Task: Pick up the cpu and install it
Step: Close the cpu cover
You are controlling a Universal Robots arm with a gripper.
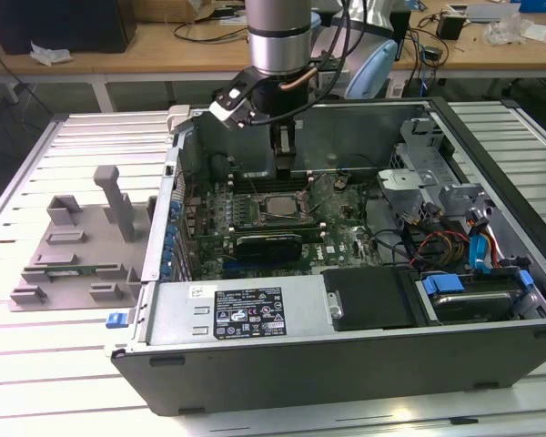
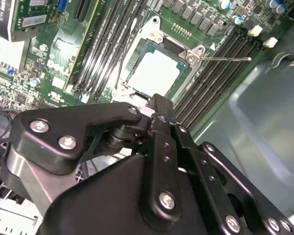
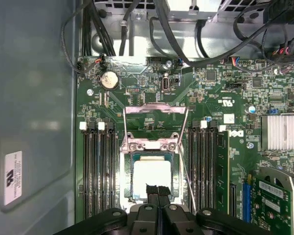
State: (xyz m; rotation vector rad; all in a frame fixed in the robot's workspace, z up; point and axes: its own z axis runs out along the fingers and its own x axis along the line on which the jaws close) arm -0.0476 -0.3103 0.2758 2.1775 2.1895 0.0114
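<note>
Cpu (image 3: 152,177) flat, shiny top upward

Bright, even room light falls from above in the exterior view: the pale slatted surface (image 1: 73,382) shines, while the inside of the case (image 1: 346,373) below the tool (image 1: 285,159) is dimmer. In both wrist views the cpu (image 3: 152,176) (image 2: 154,73), just past the tool's tips, glares nearly white. The black tool is dark, with small highlights on its screws (image 2: 68,142). In the first wrist view, glare washes the case wall farthest from the tool.
</note>
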